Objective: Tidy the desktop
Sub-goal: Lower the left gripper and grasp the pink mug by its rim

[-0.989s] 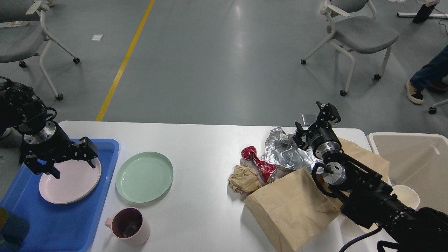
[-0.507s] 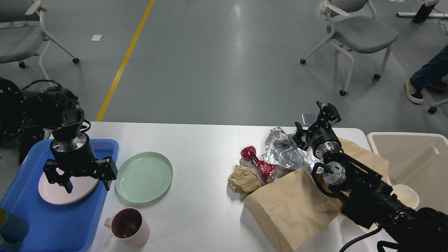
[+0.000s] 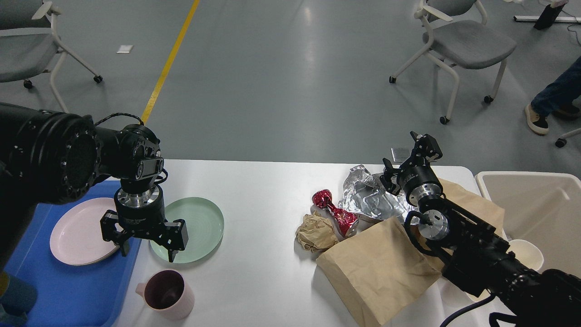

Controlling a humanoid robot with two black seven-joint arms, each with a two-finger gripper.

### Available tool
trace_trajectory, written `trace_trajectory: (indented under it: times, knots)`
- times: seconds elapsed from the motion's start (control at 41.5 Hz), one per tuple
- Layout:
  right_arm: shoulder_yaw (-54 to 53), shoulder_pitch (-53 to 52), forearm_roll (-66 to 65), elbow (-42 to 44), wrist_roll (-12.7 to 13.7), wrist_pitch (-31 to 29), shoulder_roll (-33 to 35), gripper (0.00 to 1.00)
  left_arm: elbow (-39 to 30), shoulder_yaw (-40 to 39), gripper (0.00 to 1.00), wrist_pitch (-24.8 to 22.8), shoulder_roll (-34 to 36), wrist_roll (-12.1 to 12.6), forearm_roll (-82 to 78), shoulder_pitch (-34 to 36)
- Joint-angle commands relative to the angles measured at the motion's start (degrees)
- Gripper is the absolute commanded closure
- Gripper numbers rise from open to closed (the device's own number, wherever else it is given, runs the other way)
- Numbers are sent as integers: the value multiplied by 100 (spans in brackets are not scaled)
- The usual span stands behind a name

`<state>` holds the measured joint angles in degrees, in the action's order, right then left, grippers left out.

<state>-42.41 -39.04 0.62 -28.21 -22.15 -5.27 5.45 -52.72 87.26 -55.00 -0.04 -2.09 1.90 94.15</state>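
Note:
The white desktop (image 3: 263, 190) carries dishes on the left and rubbish on the right. A pink plate (image 3: 75, 229) lies in the blue tray (image 3: 81, 290). Beside the tray sits a green plate (image 3: 199, 222), with a pink mug (image 3: 165, 295) in front of it. My left gripper (image 3: 147, 254) hangs open and empty over the green plate's near-left edge, fingers pointing down. My right gripper (image 3: 399, 150) stands open and empty just above crumpled silver foil (image 3: 370, 197). A red wrapper (image 3: 336, 211), a brown paper ball (image 3: 315, 231) and a brown paper bag (image 3: 376, 268) lie close by.
A beige bin (image 3: 535, 204) stands off the table's right end. A white paper cup (image 3: 526, 254) shows behind my right arm. Grey chairs (image 3: 467, 41) and a person's leg (image 3: 553, 100) are on the floor beyond the table.
My left arm has swung right, from above the pink plate in the tray to the green plate's left edge. The pink plate stays in the tray. The right arm has not moved.

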Motion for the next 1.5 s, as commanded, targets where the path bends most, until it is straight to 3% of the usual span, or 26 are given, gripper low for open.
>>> trace_trajectory:
  times: [0.0,0.265,0.555,0.82,0.941,0.989,1.423,1.471]
  knots:
    - [4,-7,0,0,0,0,0,0,34,-25,3,0,-5,7,-111,-204]
    - [4,2,0,0,0,0,0,0,139,-51,3,0,-14,7,-296,-546]
    - [-4,2,0,0,0,0,0,0,710,-77,4,0,-84,-2,-287,-819]
    - [-5,2,0,0,0,0,0,0,930,-209,15,0,-146,-2,-287,-1012]
    - [-5,-7,0,0,0,0,0,0,931,-262,27,0,-146,7,-287,-1057]
    - [-4,2,0,0,0,0,0,0,931,-262,37,0,-146,7,-287,-1074]
    - [-5,-7,0,0,0,0,0,0,931,-262,98,0,-146,-29,-287,-1109]
    - [4,2,0,0,0,0,0,0,922,-262,100,0,-146,-29,-287,-1109]
